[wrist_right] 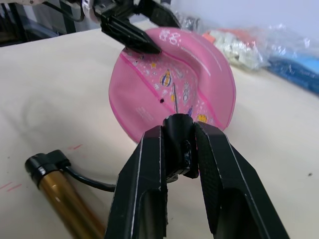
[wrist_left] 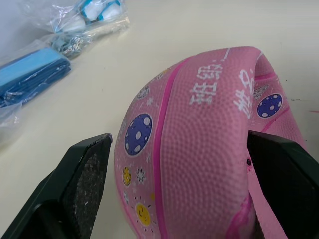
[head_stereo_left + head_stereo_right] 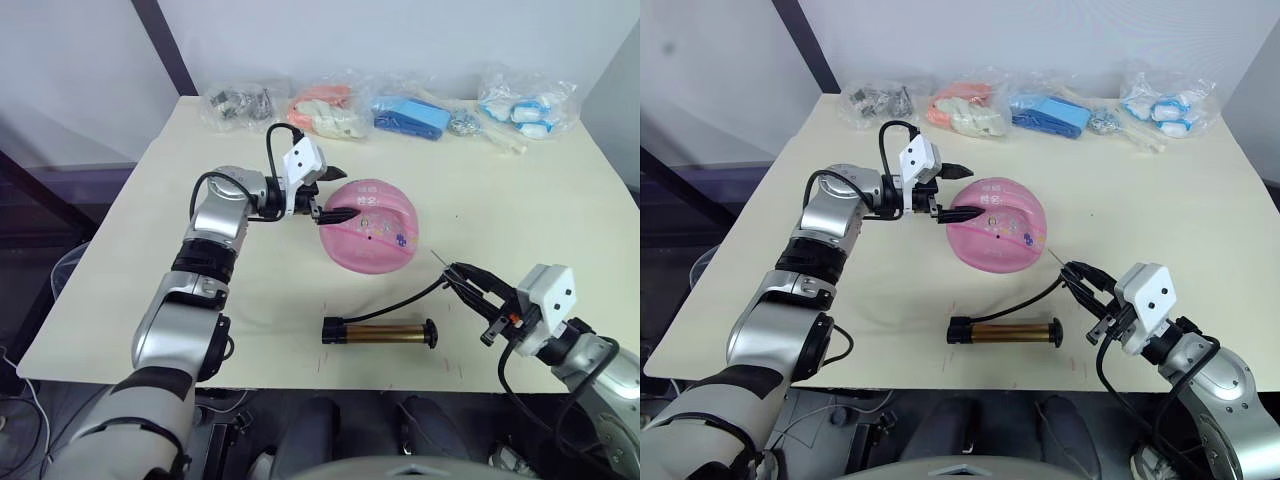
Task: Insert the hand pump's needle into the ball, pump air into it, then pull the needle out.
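The ball (image 3: pixel 368 232) is pink, deflated into a dome, and lies mid-table. My left gripper (image 3: pixel 333 193) straddles its left rim with a finger on each side, both fingers (image 2: pixel 87 181) pressed against the rubber. A small black valve hole (image 1: pixel 162 100) shows on the ball's near face. The hand pump (image 3: pixel 380 332) lies flat near the table's front edge, its thin black hose (image 3: pixel 415 295) curving up to my right gripper (image 3: pixel 462 275). That gripper is shut on the black fitting. The needle (image 1: pixel 174 97) sticks out toward the ball, a short way from it.
Clear bags of small items line the far edge of the table: grey metal parts (image 3: pixel 238 103), orange and white pieces (image 3: pixel 325 110), blue items (image 3: pixel 412 115), and blue-white items (image 3: pixel 525 100). The front table edge (image 3: pixel 300 385) runs just past the pump.
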Controlling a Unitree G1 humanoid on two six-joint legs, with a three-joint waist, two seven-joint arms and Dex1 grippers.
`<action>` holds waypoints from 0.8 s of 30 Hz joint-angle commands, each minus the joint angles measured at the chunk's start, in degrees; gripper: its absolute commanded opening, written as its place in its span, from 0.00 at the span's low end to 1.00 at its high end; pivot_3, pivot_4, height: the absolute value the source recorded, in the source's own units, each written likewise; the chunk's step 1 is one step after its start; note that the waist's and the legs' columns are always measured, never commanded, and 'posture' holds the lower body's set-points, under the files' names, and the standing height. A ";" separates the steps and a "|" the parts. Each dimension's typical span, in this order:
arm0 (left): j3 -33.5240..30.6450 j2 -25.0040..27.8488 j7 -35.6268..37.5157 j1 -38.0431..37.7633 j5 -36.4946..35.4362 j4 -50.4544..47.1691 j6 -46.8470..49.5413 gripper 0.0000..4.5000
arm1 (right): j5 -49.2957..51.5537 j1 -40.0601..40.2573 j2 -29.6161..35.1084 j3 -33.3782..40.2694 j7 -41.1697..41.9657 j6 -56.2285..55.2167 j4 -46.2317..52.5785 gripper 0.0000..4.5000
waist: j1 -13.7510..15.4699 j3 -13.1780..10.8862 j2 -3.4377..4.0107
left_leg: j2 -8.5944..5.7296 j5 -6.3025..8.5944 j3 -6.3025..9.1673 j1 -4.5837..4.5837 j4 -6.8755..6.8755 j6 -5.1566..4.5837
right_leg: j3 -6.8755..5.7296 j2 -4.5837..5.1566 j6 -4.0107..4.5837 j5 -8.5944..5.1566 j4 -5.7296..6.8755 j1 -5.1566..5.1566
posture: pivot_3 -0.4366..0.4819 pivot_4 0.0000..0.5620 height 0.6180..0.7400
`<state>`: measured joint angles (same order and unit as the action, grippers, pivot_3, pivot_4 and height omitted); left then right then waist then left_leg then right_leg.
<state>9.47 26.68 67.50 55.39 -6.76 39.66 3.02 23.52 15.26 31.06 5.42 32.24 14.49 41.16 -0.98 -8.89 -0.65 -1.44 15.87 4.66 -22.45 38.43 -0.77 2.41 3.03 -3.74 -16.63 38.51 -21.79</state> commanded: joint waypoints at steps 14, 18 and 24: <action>-1.05 -0.59 -0.41 0.68 0.72 0.04 -0.45 0.75 | -3.07 1.07 -1.77 -0.20 2.39 -7.88 -1.60 0.07 | 0.01 0.00 0.00 | 0.00 0.00 0.02 0.00 0.02 0.01 | -0.01 0.00 0.00 0.00 0.03 0.00 | 0.48 0.27 1.00; -1.71 -1.09 -1.06 0.19 0.17 -0.95 0.80 0.37 | -2.63 1.28 -2.05 -0.47 2.53 -7.46 -1.70 0.07 | -0.01 0.00 0.00 | 0.00 0.00 0.02 0.00 0.02 0.01 | -0.01 0.00 0.00 0.00 0.04 0.00 | 0.48 0.27 1.00; -2.31 -1.54 -3.53 -2.90 -0.55 -5.93 3.58 0.00 | 0.21 0.62 -2.36 -1.71 1.50 -2.07 -0.41 0.07 | -0.07 0.00 0.00 | 0.03 -0.01 0.04 0.00 0.03 0.01 | 0.00 0.00 0.00 0.00 0.08 -0.01 | 0.48 0.27 1.00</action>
<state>8.83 24.99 65.08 52.65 -6.37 37.03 5.86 21.83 16.37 28.91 4.12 34.21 11.14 38.13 -1.05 -8.89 -0.65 -1.41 15.86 4.68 -22.44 38.46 -0.76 2.42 3.04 -3.73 -16.63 38.60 -21.79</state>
